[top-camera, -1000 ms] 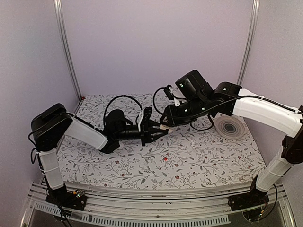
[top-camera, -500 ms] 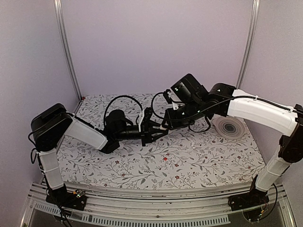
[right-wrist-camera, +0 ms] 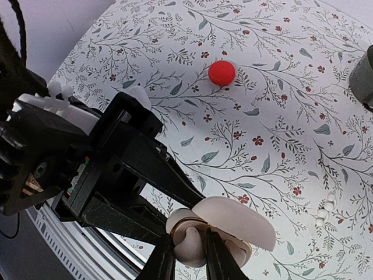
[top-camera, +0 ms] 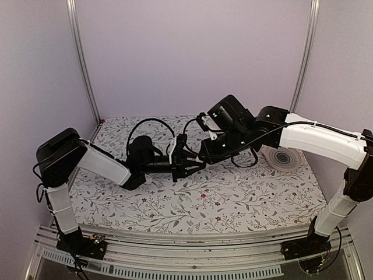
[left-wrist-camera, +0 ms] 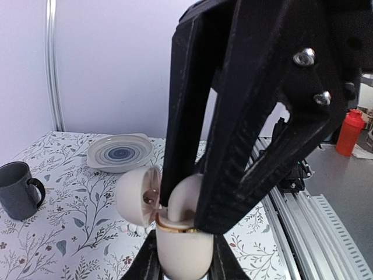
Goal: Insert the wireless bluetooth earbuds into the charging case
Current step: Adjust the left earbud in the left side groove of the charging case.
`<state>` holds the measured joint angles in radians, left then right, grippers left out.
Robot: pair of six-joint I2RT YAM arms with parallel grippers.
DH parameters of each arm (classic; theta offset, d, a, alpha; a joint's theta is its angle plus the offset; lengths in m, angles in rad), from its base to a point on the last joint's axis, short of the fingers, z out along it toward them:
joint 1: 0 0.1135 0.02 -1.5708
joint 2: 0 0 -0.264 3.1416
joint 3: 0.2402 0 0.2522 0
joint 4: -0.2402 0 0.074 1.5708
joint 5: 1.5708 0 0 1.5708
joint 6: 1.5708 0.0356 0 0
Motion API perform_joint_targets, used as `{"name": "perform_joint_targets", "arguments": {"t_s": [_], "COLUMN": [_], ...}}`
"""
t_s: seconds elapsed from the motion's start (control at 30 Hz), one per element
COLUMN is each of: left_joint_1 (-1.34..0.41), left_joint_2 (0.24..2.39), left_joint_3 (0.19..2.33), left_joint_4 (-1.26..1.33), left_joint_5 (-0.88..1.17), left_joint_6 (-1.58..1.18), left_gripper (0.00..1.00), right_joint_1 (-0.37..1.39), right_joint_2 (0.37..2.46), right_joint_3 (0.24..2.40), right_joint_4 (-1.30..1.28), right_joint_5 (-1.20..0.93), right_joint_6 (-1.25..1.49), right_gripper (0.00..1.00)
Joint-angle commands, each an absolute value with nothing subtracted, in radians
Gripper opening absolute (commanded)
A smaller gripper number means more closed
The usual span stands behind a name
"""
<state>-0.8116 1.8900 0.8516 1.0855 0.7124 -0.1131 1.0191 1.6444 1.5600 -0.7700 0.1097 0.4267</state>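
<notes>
My left gripper [left-wrist-camera: 182, 259] is shut on the lower body of the cream-white charging case [left-wrist-camera: 180, 245], which it holds upright above the table. The case's lid [left-wrist-camera: 137, 195] is swung open to the left. My right gripper [right-wrist-camera: 187, 256] is shut on one cream earbud [right-wrist-camera: 189, 244], whose lower end is down in the case's gold-rimmed top [right-wrist-camera: 233, 224]. In the left wrist view the earbud [left-wrist-camera: 185, 195] stands in the case between the right gripper's big black fingers [left-wrist-camera: 233, 116]. From above, the two grippers [top-camera: 192, 160] meet mid-table and hide the case.
A blue-ringed plate [top-camera: 282, 156] lies at the back right. A grey mug [left-wrist-camera: 17, 189] stands apart from it. A flat red disc [right-wrist-camera: 222, 72] lies on the floral cloth, and small white bits [right-wrist-camera: 325, 207] lie loose. A red bottle [left-wrist-camera: 349, 131] stands off the table.
The right arm has moved only slightly, and its jaws have narrowed around the earbud. The left arm has barely moved.
</notes>
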Motion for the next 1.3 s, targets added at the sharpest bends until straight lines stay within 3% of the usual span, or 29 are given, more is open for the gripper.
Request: {"name": "perform_joint_targets", "arguments": {"t_s": [0.0,0.33,0.87,1.27], "left_joint_1": [-0.819,-0.819,-0.818,-0.816], "left_joint_2": [1.836,1.835,1.830,1.835], "left_joint_3": [0.838,0.839,0.839,0.830], "left_joint_4": [1.166,1.160,1.149,1.183], "left_joint_5": [0.780,0.772,0.765,0.771], "left_joint_6": [-0.128,-0.127,-0.127,-0.135], "left_gripper": [0.00,0.00,0.00,0.00], "right_joint_1": [1.018,1.015,1.006,0.921], "right_joint_2": [1.614,1.579,1.570,1.433], "right_joint_3": [1.541,1.524,1.558,1.489], "right_joint_4": [-0.765,-0.758,-0.770,-0.703], "right_joint_5": [0.137,0.110,0.098,0.039], "right_joint_6": [0.364,0.381,0.437,0.446], "right_gripper": [0.22,0.29,0.29,0.32]}}
